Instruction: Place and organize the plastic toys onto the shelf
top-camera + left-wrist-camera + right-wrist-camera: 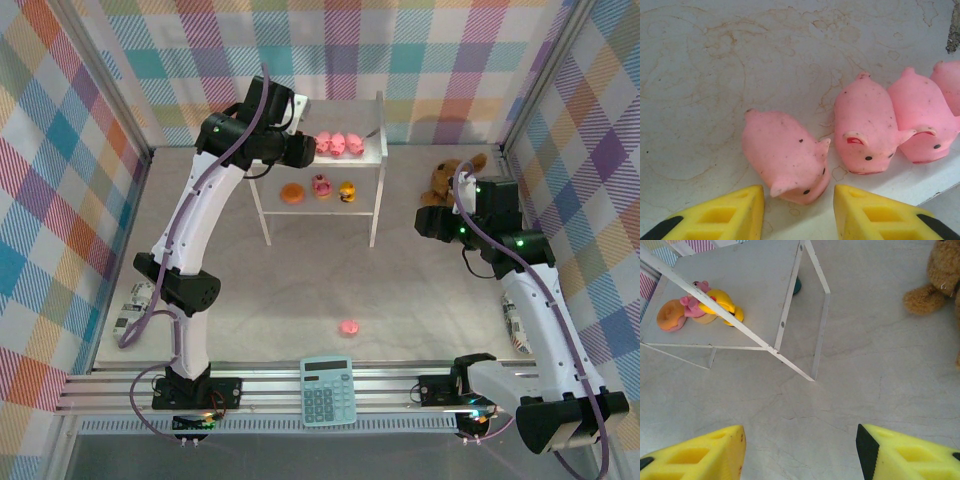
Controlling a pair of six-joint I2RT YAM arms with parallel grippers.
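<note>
Left jaws: parted, loosely flanking a pig [785, 157] on shelf [371, 148] top.
Right jaws: wide, empty.
Pink toy [348, 327]: on surface [420, 300], six o'clock of shelf.

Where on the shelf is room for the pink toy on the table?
Lower board: bare right of the duck. Top: bare behind the pigs' tails; their row along the front edge is crowded.
</note>
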